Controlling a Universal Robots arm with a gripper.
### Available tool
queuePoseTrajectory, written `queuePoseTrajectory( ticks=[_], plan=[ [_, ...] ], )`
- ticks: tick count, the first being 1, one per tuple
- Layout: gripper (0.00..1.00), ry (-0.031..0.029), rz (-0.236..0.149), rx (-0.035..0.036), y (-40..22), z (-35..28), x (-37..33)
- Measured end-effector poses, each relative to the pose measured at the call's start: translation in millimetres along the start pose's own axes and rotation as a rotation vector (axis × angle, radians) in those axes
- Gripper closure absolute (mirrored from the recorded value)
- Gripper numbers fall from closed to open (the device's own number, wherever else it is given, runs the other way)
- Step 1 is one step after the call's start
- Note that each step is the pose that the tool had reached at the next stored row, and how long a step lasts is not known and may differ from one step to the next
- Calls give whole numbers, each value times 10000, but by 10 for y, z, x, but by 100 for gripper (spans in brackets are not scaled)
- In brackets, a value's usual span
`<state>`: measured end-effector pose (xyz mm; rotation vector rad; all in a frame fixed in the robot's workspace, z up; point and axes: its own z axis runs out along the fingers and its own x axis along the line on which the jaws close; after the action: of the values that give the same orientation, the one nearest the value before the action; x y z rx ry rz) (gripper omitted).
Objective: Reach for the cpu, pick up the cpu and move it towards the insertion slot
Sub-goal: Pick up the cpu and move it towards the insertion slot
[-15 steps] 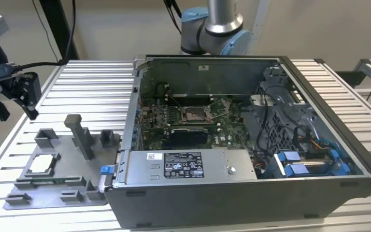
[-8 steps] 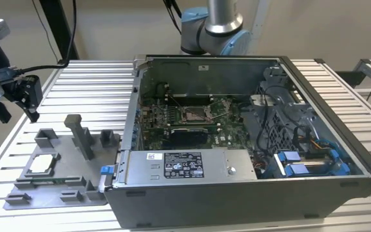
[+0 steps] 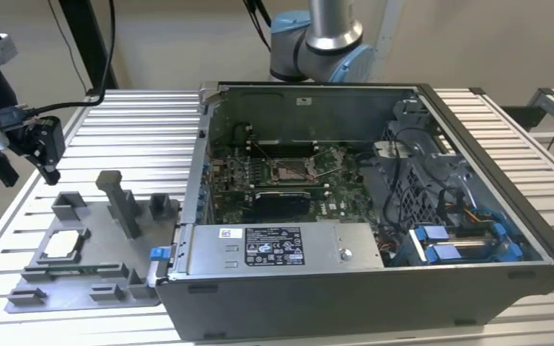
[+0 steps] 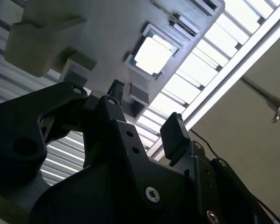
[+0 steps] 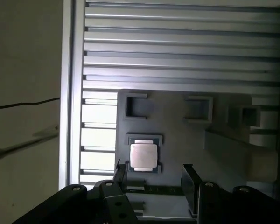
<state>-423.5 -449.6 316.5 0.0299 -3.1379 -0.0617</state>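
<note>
The cpu (image 3: 63, 245) is a pale square chip lying flat in a holder on the grey fixture plate (image 3: 80, 295), at the exterior view's left. It also appears in both wrist views (image 4: 153, 56) (image 5: 143, 155). My gripper (image 3: 48, 169) hangs above the table, over the plate and well above the chip. In the wrist views the gripper (image 4: 147, 109) (image 5: 154, 179) is open, with nothing between its black fingers (image 5: 189, 182). The insertion slot (image 3: 291, 169) is a square metal-framed socket on the green motherboard inside the open computer case.
The open computer case (image 3: 508, 216) takes up the centre and right of the ribbed metal table (image 3: 142, 137). A tall grey post (image 3: 118, 205) and low blocks (image 3: 70, 205) stand on the fixture plate near the chip. The arm's base (image 3: 320, 43) rises behind the case.
</note>
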Motion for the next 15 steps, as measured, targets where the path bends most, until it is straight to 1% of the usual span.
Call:
queuePoseTrajectory(
  ticks=[15],
  plan=[
    [0, 1, 0, 1, -5, 149, 60]
  ],
)
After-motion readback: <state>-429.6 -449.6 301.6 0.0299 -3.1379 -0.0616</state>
